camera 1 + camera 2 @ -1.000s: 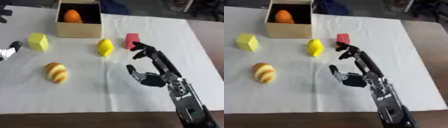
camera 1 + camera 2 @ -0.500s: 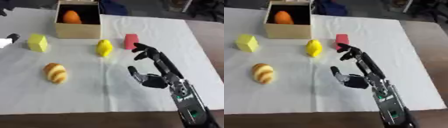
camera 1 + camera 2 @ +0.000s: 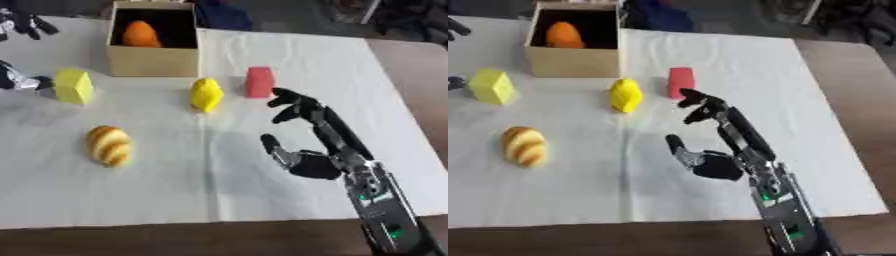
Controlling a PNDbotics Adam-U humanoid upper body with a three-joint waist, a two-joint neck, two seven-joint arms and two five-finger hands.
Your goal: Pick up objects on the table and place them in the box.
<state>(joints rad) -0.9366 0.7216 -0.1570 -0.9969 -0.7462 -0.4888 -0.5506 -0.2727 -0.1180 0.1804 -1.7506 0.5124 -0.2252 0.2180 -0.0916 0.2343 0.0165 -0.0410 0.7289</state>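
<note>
Right hand (image 3: 317,150): hovering over the white cloth (image 3: 262,190), fingers spread and relaxed, thumb out to the left, holding nothing, fingertips reaching just below the red block (image 3: 259,81). Left hand (image 3: 19,80): showing at the left edge beside the yellow block (image 3: 74,86); its fingers cannot be told. Yellow rounded piece (image 3: 206,94) and striped bread roll (image 3: 108,144): lying on the cloth. Box (image 3: 154,61): holding an orange object (image 3: 139,34). Left eye view is showing more of the left hand; right eye view is showing a mere sliver.
</note>
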